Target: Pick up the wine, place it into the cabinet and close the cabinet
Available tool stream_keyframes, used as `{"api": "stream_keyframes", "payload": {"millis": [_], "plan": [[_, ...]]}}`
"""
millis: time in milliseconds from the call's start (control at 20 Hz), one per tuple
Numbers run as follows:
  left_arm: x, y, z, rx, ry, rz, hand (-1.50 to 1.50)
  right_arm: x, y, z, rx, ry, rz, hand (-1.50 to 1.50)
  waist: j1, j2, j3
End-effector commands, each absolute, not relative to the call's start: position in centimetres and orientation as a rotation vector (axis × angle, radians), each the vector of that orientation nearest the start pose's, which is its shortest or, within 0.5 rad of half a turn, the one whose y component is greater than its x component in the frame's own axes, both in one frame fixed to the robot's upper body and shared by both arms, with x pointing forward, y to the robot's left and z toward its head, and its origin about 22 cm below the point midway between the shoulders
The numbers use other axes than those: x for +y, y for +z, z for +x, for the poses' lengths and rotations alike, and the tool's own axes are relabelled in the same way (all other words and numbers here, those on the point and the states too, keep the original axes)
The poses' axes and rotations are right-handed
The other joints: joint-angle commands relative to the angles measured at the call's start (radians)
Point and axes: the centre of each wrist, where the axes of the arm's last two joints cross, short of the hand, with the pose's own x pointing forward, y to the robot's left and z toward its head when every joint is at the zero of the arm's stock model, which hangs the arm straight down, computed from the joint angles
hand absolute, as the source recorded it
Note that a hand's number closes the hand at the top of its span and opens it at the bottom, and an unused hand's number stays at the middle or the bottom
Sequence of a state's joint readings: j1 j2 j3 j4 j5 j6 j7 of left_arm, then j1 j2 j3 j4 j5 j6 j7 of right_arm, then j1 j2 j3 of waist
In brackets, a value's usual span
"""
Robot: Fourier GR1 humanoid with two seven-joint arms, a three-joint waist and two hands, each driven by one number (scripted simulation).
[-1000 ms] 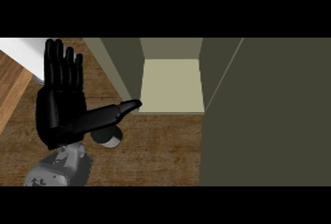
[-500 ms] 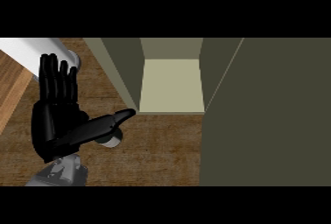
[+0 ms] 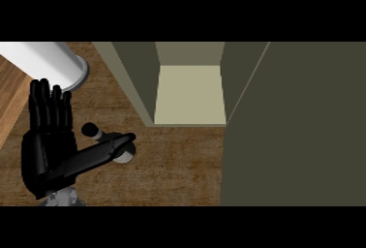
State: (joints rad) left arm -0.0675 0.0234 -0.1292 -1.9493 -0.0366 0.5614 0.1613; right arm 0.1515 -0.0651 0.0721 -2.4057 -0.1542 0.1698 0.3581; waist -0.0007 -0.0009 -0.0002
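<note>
The wine bottle (image 3: 92, 130) stands on the wooden counter (image 3: 172, 164), seen from above as a dark round top with a pale body below it. My left hand (image 3: 49, 150) is at the left, fingers straight and pointing up, thumb stretched out to the right across the bottle's lower part. It is open and not curled round the bottle. The cabinet (image 3: 190, 94) stands open ahead, showing a pale floor inside, up and to the right of the bottle. My right hand does not show.
The cabinet's dark olive door (image 3: 293, 126) fills the right side of the view. A white cylinder (image 3: 44, 62) lies at the upper left, just above my fingertips. A lighter wood strip (image 3: 10, 104) runs along the left edge.
My left hand has shifted down and to the left in the view, uncovering the bottle's top. More of the white cylinder shows at the upper left.
</note>
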Motion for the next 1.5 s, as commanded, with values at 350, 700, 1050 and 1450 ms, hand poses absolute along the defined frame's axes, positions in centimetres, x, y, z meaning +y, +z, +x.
{"api": "stream_keyframes", "payload": {"millis": [350,700,1050,1450], "plan": [[23.8,5.2,22.3,-1.754,0.436,0.264,-1.50,-23.0,16.5,15.3,-1.920,0.199,0.221,-1.50,0.000,0.001,0.000],[25.0,1.1,20.3,-1.715,0.442,0.276,-1.50,-24.1,16.8,15.5,-1.919,0.214,0.229,-1.50,0.001,0.001,0.000],[26.6,-1.7,20.1,-1.677,0.427,0.302,-1.50,-23.7,17.0,16.7,-1.900,0.213,0.215,-1.50,0.002,0.001,0.000],[26.1,-4.0,22.4,-1.664,0.419,0.300,-1.50,-22.7,18.2,15.6,-1.918,0.212,0.219,-1.50,-0.001,0.001,0.000]]}}
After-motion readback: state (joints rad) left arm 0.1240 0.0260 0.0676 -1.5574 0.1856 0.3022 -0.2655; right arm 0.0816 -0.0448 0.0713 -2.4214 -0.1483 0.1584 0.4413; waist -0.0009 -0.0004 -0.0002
